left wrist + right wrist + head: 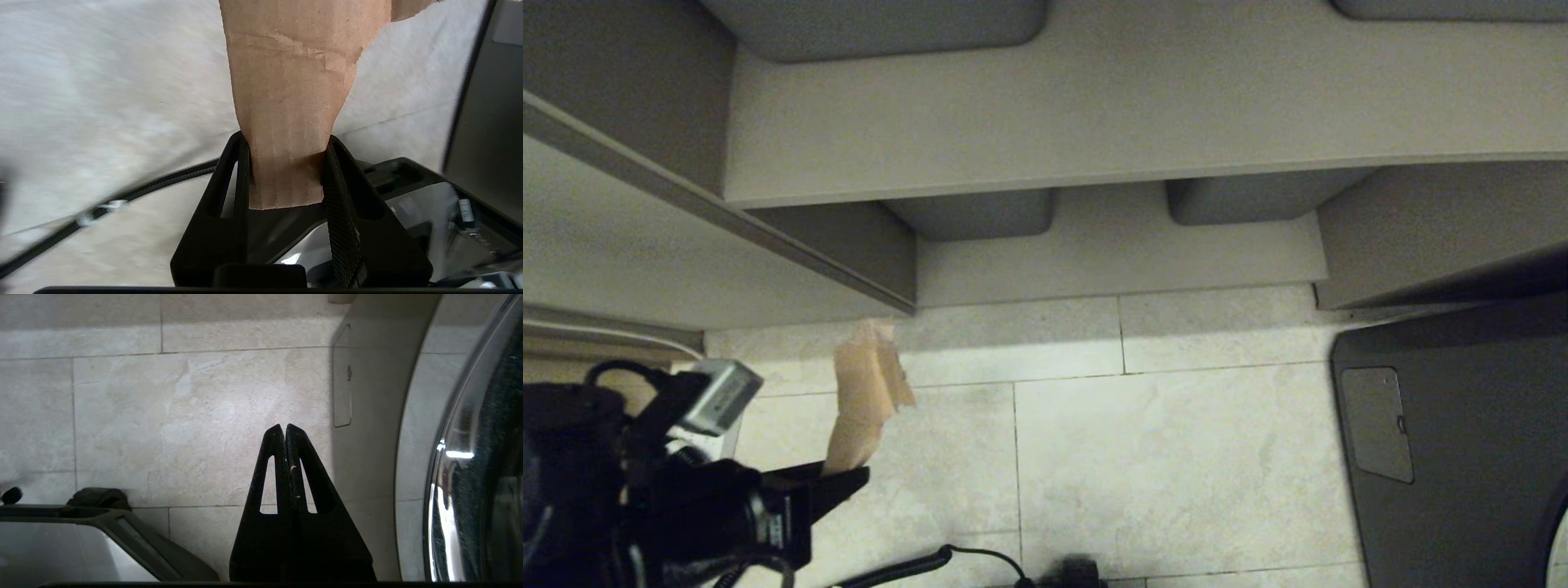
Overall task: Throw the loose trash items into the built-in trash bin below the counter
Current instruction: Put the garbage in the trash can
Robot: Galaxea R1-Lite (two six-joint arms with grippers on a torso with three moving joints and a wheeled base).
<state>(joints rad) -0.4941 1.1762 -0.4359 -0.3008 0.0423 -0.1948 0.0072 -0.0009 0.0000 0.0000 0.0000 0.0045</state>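
Black ribbed left tool (286, 163) pinches torn, creased brown cardboard scrap (292, 94).

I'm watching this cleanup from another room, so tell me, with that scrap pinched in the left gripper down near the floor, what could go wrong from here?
1. The left gripper pinches only the bottom end of the brown cardboard scrap; most of it stands free above the fingers, so it may bend or slip out during a swing.
2. No bin flap is in view, mostly shelves, floor tiles and a dark grey machine, so the drop may miss.
3. A black cable lies on the floor nearby and could snag.
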